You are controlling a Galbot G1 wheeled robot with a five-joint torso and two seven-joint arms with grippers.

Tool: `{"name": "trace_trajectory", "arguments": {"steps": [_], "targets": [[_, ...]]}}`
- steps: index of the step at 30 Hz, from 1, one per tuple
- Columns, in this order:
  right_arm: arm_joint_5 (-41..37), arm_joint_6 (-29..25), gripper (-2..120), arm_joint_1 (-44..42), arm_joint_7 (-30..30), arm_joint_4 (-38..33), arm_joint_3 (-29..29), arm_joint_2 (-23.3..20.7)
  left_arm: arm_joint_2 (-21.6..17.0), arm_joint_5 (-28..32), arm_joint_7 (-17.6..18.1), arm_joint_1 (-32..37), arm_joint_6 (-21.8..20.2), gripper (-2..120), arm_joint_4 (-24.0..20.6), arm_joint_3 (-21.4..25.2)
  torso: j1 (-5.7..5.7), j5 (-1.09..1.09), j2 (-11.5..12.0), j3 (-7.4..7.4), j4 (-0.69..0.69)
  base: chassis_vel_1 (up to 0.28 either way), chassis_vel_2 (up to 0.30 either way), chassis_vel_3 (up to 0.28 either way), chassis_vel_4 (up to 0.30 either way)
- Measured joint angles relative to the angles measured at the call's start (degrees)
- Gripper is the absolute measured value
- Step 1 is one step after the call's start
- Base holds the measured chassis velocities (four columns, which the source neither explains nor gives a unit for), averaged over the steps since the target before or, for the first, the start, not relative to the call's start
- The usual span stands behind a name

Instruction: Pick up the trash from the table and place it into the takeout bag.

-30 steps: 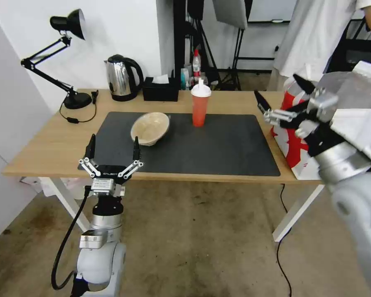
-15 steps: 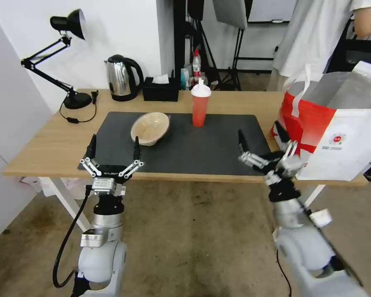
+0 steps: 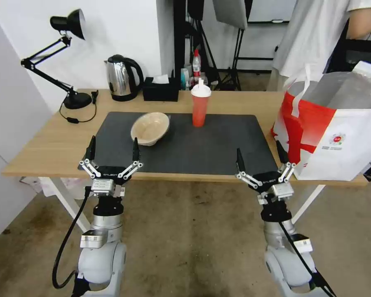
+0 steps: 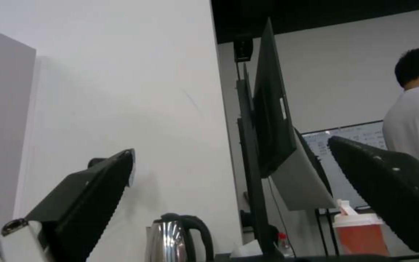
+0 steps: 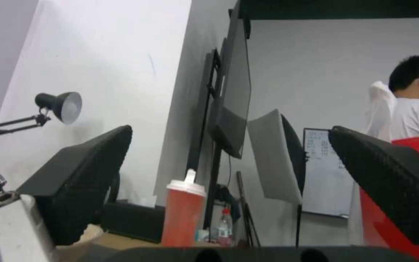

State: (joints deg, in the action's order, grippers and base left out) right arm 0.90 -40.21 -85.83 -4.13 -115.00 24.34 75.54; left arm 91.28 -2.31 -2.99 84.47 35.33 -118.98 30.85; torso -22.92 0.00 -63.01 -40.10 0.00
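A beige paper-pulp bowl (image 3: 150, 128) lies tilted on the dark mat of the table (image 3: 49, 140). To the right of it stands a red translucent cup with a white lid (image 3: 200, 104), also the red cup (image 5: 183, 214) in the right wrist view and the cup (image 4: 360, 233) in the left wrist view. The takeout bag (image 3: 342, 136) stands open at the table's right end, foil lining showing. My left gripper (image 3: 111, 153) hangs open at the table's front edge, just in front of the bowl. My right gripper (image 3: 260, 159) is open too, at the front edge beside the bag.
A steel kettle (image 3: 120, 78) and a black tissue box (image 3: 160, 89) stand at the back of the table, a black desk lamp (image 3: 66, 49) at the back left. A person in a white shirt (image 3: 317, 37) stands behind the bag.
My right arm has swung down from above the bag to the table's front edge, its gripper empty and open. The left arm has stayed put.
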Motion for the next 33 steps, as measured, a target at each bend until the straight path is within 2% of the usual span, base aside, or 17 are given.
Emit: {"name": "trace_trajectory", "arguments": {"steps": [26, 28, 29, 30, 33], "targets": [[-0.9, 1.3, 100, 0.9, 0.0, -0.3, 0.1, -0.8, 0.0, 0.1, 0.0, 0.0, 0.0, 100, -0.2, 0.0, 0.00, 0.00, 0.0, 0.00, 0.00, 0.000, 0.000, 0.000, 0.000], [-2.6, 4.7, 100, 2.7, 0.1, -0.4, -0.6, -2.1, 0.0, 0.1, 0.0, 0.1, 0.0, 100, -0.2, 0.0, 0.00, 0.01, 0.0, 0.00, 0.00, 0.000, 0.000, 0.000, 0.000], [-4.2, 8.3, 100, 4.6, 0.5, -0.6, -1.1, -3.3, 0.0, 0.1, 0.0, 0.0, 0.0, 100, -0.2, -0.1, 0.00, 0.00, 0.0, 0.00, 0.00, 0.000, 0.000, 0.000, 0.000], [-4.2, 8.3, 100, 4.6, 0.5, -0.6, -1.1, -3.3, 0.0, 0.1, 0.0, 0.0, 0.0, 100, -0.2, -0.1, 0.00, 0.00, 0.0, 0.00, 0.00, 0.000, 0.000, 0.000, 0.000], [-10.6, 18.9, 100, 9.3, 2.2, -0.7, -3.1, -6.0, 0.0, 0.1, 0.0, 0.0, 0.0, 100, -0.2, -0.2, 0.00, 0.00, 0.0, -0.01, 0.00, 0.000, 0.000, 0.000, 0.000]]}}
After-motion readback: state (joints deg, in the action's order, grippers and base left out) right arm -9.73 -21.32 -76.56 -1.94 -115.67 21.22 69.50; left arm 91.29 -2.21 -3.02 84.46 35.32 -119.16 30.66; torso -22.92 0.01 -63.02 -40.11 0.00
